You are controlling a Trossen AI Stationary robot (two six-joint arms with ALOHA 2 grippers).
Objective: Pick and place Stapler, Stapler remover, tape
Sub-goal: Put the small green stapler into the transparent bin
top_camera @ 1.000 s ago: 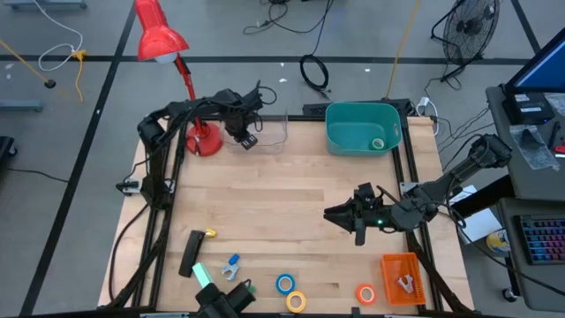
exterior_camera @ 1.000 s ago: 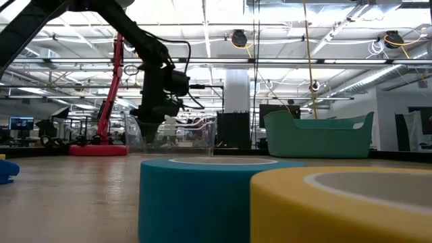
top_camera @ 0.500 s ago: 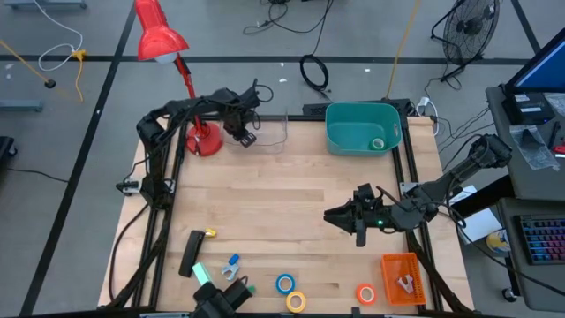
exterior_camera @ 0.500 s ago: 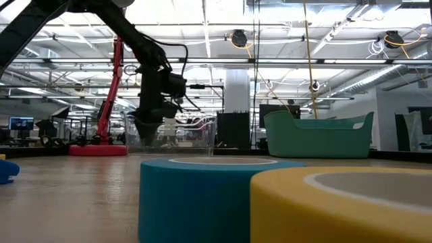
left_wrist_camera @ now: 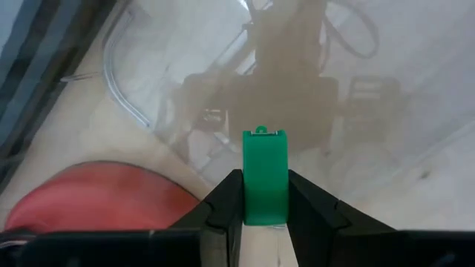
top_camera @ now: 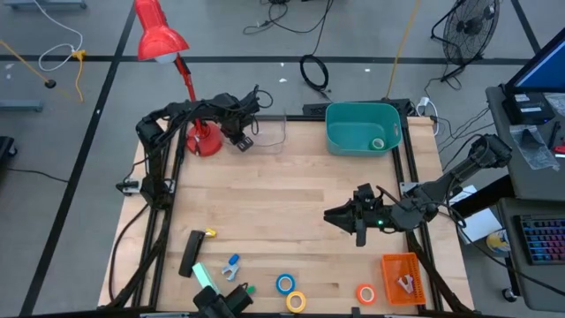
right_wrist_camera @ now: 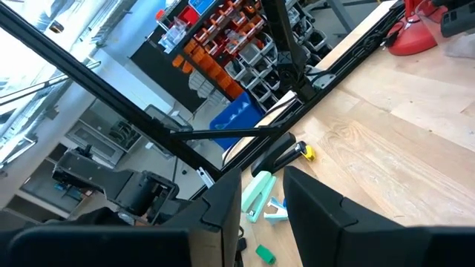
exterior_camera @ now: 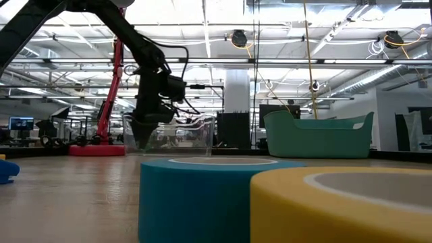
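Left end effector (left_wrist_camera: 265, 202) pinching small green block (left_wrist_camera: 265, 176) above clear bin (top_camera: 267, 132)

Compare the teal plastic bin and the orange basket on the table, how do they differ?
The teal plastic bin stands at the table's far edge; the orange mesh basket stands at the near right corner. The teal bin is larger, with solid rounded walls; the orange basket is smaller, squarer and perforated. The teal bin holds a green tape roll; the orange basket holds a small pale item. Both are open-topped containers.
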